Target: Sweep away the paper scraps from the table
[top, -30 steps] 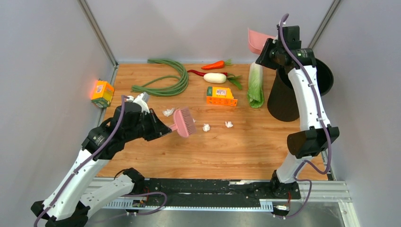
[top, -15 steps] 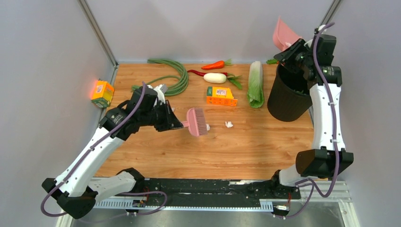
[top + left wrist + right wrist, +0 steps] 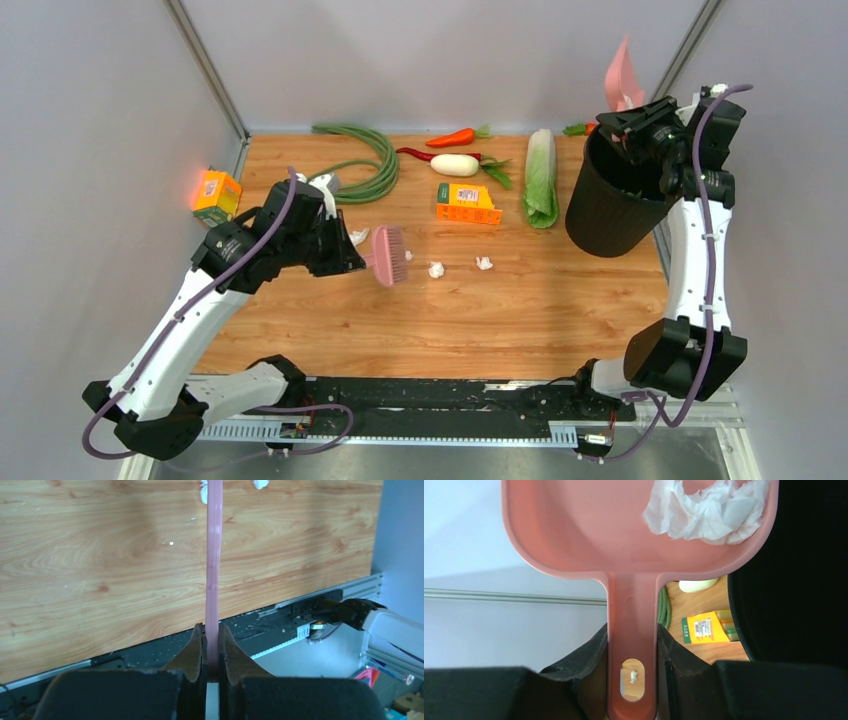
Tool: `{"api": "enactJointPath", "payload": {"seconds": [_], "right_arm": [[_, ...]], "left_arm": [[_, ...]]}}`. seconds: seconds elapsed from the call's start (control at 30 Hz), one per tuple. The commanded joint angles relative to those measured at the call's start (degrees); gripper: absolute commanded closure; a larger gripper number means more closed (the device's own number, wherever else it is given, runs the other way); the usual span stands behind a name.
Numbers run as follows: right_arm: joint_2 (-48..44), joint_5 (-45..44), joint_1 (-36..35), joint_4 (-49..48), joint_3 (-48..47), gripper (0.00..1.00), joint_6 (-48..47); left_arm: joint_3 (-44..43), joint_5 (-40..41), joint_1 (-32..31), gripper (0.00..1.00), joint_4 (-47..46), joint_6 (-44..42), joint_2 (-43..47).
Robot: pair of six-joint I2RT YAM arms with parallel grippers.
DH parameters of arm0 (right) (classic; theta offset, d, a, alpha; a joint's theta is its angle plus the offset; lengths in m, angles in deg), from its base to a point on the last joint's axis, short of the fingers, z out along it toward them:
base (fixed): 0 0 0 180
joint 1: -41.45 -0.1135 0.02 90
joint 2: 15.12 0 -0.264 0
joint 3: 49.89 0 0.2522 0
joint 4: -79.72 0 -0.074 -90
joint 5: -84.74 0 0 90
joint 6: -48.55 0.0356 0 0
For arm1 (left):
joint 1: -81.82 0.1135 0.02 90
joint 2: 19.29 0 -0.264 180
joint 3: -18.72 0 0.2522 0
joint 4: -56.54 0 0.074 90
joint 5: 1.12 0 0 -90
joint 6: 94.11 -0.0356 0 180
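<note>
Heads up on the scraps (image 3: 436,269): they're tiny crumpled paper, so figure on next to no weight, soft, and quick to skitter or hop if the bristles hit them fast. I wouldn't try pinching them at all. Take them with the brush (image 3: 388,255), low and slow, pushing from behind so they roll ahead of it.

Your left claw (image 3: 350,262) is clamped tight on the thin brush handle; the left wrist view shows it squeezed between the jaws. Four bits are loose on the table (image 3: 450,320). Three sit to the right of the brush head: the closest one near the bristles but apart from them, the other (image 3: 484,263) two a bit further right. The fourth (image 3: 357,236) is tucked just beside the brush on the far side, right by the claw, so it's easy to miss. Can't tell if the bristles are touching the wood.

Your right claw (image 3: 632,650) is closed around the dustpan (image 3: 624,540) handle, holding it tipped up over the black bin (image 3: 610,205), well away from the loose bits. There's a bigger wad (image 3: 709,510) sitting at the pan's handle end. Looks like it'd drop with a bit more tilt, but paper that light may cling.
</note>
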Motion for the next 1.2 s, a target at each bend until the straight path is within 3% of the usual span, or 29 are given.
{"api": "enactJointPath", "payload": {"seconds": [0.0,0.23,0.37,0.47,0.63,0.8,1.17], "right_arm": [[-2.99,5.4,1.06,-11.04,2.02,1.0,8.74],[-5.1,7.68,1.76,-20.17,7.55,1.0,18.67],[-7.73,8.57,2.55,-34.48,16.15,1.0,32.52],[-9.49,6.11,2.47,-44.08,22.41,1.0,42.39],[-11.08,2.59,2.91,-49.44,25.84,1.0,49.96],[-12.04,-1.18,2.91,-61.57,32.61,1.0,61.29],[-13.54,-11.38,2.91,-76.7,40.96,1.0,75.02]], "left_arm": [[-0.68,4.35,0.1,1.0,1.99,-1.68,0.7],[-3.41,6.29,0.19,1.0,3.49,-2.73,-0.18],[-1.56,6.2,0.19,1.0,2.87,-2.12,2.45],[0.89,6.47,0.19,1.0,2.78,-1.15,4.21],[2.92,6.38,0.19,1.0,2.52,0.08,6.5],[3.71,6.82,0.1,1.0,2.78,1.22,8.26],[2.75,7.17,0.11,1.0,5.07,1.4,9.14]]}}
